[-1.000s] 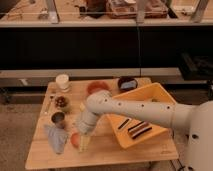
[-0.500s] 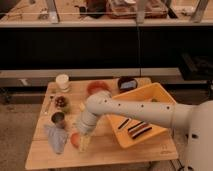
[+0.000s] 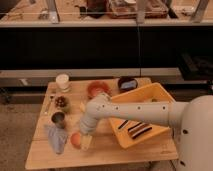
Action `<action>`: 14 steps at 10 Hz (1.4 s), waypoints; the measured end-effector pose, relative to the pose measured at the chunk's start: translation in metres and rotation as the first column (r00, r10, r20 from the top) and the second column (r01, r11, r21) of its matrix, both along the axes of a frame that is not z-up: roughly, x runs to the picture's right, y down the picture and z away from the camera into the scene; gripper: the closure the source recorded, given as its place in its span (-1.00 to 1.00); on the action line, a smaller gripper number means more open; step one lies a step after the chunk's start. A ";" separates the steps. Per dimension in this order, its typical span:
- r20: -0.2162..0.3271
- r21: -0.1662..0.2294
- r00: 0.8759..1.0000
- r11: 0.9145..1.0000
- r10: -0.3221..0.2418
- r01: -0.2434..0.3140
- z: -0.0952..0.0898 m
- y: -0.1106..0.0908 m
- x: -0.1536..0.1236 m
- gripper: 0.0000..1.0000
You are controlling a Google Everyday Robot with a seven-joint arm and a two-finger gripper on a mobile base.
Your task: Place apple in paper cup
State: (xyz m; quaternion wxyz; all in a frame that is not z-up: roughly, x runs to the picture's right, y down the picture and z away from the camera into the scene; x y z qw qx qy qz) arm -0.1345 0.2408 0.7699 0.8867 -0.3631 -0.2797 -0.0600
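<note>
- Apparently something has changed in the last moment: my pincer [image 3: 83, 142] hangs at a lower place over the near part of the table [image 3: 120, 152], and my arm shifted a little.
- Its fingers stand wide apart, and nothing is clamped between them.
- The apple [image 3: 75, 140] lies on the table just beside my pincer, on the side toward the metal cup [image 3: 58, 118]. I cannot tell if one finger already touches it.
- The paper cup [image 3: 62, 81] stands upright well apart from the pincer, far beyond it at the back edge of the table. The metal cup is between them.
- I judge this open pincer means the grasp is not yet made. I must close on the apple, lift it, and carry it past the metal cup to the paper cup.
</note>
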 end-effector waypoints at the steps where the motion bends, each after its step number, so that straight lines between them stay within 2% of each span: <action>1: 0.000 -0.004 1.000 1.000 0.008 -0.008 0.004 0.000 0.001 -0.60; 5: 0.034 -0.049 0.998 0.998 0.045 -0.043 0.016 0.008 -0.010 -0.60; 6: 0.046 -0.059 0.998 0.997 0.050 -0.048 0.017 0.011 -0.015 -0.52; 7: 0.057 -0.067 0.997 0.997 0.053 -0.049 0.017 0.013 -0.021 -0.31; 9: 0.059 -0.068 0.997 0.997 0.053 -0.049 0.017 0.014 -0.022 -0.01; 12: 0.050 -0.059 0.997 0.997 0.052 -0.049 0.016 0.011 -0.019 0.04; 14: 0.049 -0.034 0.998 0.998 0.050 -0.048 0.009 0.001 -0.015 0.04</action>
